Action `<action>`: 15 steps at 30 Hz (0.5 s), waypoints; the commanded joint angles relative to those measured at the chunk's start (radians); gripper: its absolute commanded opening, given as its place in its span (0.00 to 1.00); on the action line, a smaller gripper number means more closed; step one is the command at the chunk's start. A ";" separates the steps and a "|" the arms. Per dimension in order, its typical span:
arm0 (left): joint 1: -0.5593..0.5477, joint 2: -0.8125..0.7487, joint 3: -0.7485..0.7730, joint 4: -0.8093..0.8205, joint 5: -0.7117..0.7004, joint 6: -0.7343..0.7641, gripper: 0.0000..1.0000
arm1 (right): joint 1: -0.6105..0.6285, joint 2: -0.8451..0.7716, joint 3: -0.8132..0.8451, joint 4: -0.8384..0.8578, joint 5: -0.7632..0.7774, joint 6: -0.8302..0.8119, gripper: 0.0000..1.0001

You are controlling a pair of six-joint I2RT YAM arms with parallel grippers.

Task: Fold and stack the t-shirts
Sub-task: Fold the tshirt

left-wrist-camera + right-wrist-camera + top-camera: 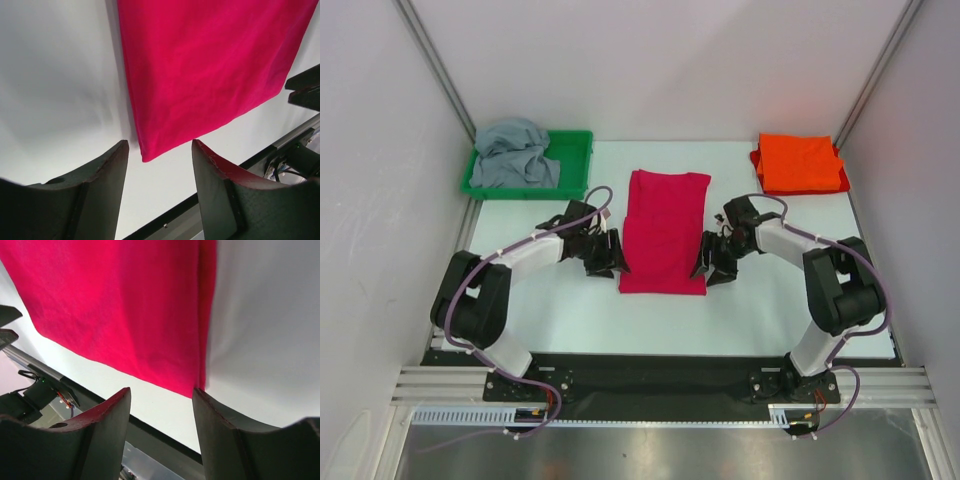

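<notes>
The crimson-pink t-shirt (664, 232) lies flat on the white table as a long folded strip. My left gripper (608, 258) is open beside its near left corner, which shows just ahead of the jaws in the left wrist view (200, 70). My right gripper (712, 262) is open beside its near right corner, seen in the right wrist view (125, 305). Neither holds cloth. The orange t-shirt (799, 164) lies folded at the far right. The grey t-shirt (514, 154) lies crumpled in the green tray (575, 165).
The green tray stands at the far left of the table. Grey walls and frame posts close in both sides. The table's black front edge (660, 368) runs near the arm bases.
</notes>
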State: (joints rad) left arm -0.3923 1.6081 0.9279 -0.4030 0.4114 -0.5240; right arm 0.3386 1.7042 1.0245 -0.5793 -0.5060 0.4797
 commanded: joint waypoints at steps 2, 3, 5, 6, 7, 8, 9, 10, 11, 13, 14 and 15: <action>0.000 -0.014 -0.001 0.049 -0.009 -0.016 0.58 | 0.017 -0.015 -0.018 0.072 0.024 0.019 0.57; 0.000 -0.004 0.002 0.046 -0.011 -0.013 0.58 | 0.014 -0.003 -0.018 0.076 0.029 0.016 0.57; 0.000 0.004 0.000 0.053 -0.003 -0.013 0.56 | 0.014 0.002 -0.018 0.081 0.043 0.011 0.57; 0.000 0.006 -0.001 0.061 0.004 -0.017 0.55 | 0.013 0.006 -0.009 0.076 0.047 0.007 0.57; 0.000 0.016 -0.001 0.061 0.009 -0.018 0.55 | 0.011 0.014 -0.003 0.072 0.052 0.002 0.57; -0.002 0.019 0.000 0.056 0.010 -0.019 0.54 | 0.011 0.017 0.002 0.065 0.057 -0.001 0.57; -0.003 0.022 -0.001 0.055 0.010 -0.022 0.53 | 0.013 0.020 0.008 0.056 0.058 -0.004 0.57; -0.003 0.024 -0.003 0.056 0.012 -0.024 0.52 | 0.013 0.021 0.016 0.053 0.061 -0.012 0.56; -0.003 0.024 -0.003 0.059 0.017 -0.025 0.50 | 0.014 0.021 0.017 0.052 0.063 -0.015 0.56; -0.006 0.027 0.002 0.052 0.012 -0.025 0.50 | 0.013 0.020 0.022 0.044 0.066 -0.018 0.55; -0.008 0.029 0.003 0.052 0.013 -0.024 0.49 | 0.011 0.018 0.020 0.044 0.063 -0.018 0.54; -0.008 0.032 0.002 0.052 0.015 -0.022 0.48 | 0.013 0.017 0.019 0.048 0.063 -0.019 0.54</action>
State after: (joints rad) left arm -0.3935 1.6363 0.9279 -0.3748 0.4049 -0.5419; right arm 0.3523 1.7210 1.0103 -0.5365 -0.4568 0.4763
